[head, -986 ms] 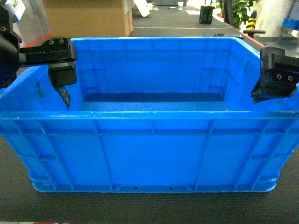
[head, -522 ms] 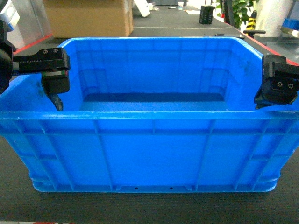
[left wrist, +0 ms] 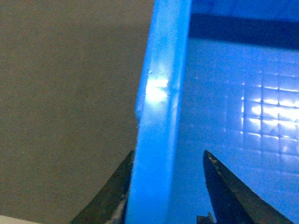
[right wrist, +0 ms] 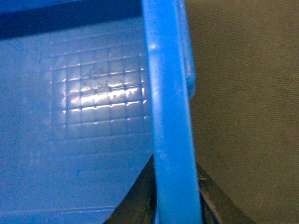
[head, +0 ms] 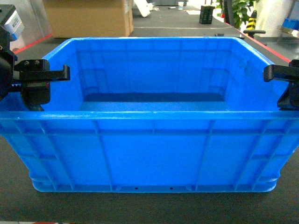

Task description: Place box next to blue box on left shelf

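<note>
Head faces box; wrists overlook its rims.

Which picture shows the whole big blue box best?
The head view. There the box shows whole: rim, ribbed front wall and inside, with the left gripper and right gripper at its side walls. Each wrist view shows only a strip of rim between two fingers, plus some grid-patterned floor.
</note>
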Robot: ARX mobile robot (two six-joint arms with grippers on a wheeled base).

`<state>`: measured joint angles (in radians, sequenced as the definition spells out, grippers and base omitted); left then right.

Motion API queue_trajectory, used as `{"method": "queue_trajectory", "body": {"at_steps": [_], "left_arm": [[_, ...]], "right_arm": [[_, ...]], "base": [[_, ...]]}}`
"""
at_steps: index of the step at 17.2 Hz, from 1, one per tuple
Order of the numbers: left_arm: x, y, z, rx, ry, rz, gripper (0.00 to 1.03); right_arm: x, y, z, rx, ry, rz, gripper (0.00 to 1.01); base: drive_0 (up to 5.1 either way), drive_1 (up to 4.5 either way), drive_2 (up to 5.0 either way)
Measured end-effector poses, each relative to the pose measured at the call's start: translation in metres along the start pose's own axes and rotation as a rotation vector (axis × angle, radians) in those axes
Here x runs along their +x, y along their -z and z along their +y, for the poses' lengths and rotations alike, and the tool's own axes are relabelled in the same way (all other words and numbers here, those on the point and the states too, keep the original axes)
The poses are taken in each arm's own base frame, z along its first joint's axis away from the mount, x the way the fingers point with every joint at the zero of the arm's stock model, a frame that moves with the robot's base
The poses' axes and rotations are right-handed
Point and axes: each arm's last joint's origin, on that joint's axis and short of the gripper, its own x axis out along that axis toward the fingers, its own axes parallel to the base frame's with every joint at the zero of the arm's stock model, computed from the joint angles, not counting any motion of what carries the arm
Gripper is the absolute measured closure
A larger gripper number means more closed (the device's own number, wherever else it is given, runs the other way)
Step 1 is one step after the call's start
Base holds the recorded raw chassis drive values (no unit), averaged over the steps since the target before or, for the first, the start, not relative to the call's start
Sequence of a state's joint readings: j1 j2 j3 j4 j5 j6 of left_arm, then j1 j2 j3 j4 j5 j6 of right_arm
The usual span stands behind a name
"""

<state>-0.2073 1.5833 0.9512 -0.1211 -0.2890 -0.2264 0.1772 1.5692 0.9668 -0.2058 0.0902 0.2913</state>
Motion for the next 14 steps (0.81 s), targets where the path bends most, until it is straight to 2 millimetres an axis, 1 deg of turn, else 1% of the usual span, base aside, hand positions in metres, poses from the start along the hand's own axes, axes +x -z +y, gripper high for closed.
{"method": "queue_trajectory", "body": {"at_steps": [1,2,3,4,7,10,12,14], "left_arm": [[0.0,0.0,0.001,0.004,-0.004,0.003,0.7],[0.001,0.0,0.003,0.008,-0.008,0.007,0.81],[0.001,-0.001,0.005,0.037,0.014,0.01,0.88],[0.001,-0.001,0.006,0.038,0.023,0.011,0.9],[-0.001,-0.002,0.006,0.048,0.03,-0.007,0.91],[-0.011,-0.004,0.003,0.072,0.043,-0.04,0.91],[-0.027,-0.014,0.005,0.074,0.047,-0.12,0.91],[-0.054,-0.026,0.006,0.069,0.035,-0.238,0.91]], "right_arm": [[0.0,0.0,0.0,-0.008,0.006,-0.005,0.89],[-0.001,0.001,0.002,-0.02,0.002,-0.003,0.91],[-0.001,0.001,0.001,-0.026,0.003,-0.002,0.91],[-0.001,0.001,0.001,-0.027,0.003,-0.002,0.91],[-0.003,0.002,0.002,-0.027,0.002,-0.013,0.91],[-0.018,0.001,0.003,-0.032,0.013,-0.027,0.91],[-0.037,-0.004,0.008,-0.038,0.009,-0.089,0.91],[-0.062,-0.016,0.015,-0.05,-0.007,-0.189,0.91]], "base": [[0.0,0.0,0.0],[0.0,0.0,0.0],[0.0,0.0,0.0],[0.0,0.0,0.0],[0.0,0.0,0.0],[0.0,0.0,0.0],[0.0,0.0,0.0],[0.0,0.0,0.0]]}}
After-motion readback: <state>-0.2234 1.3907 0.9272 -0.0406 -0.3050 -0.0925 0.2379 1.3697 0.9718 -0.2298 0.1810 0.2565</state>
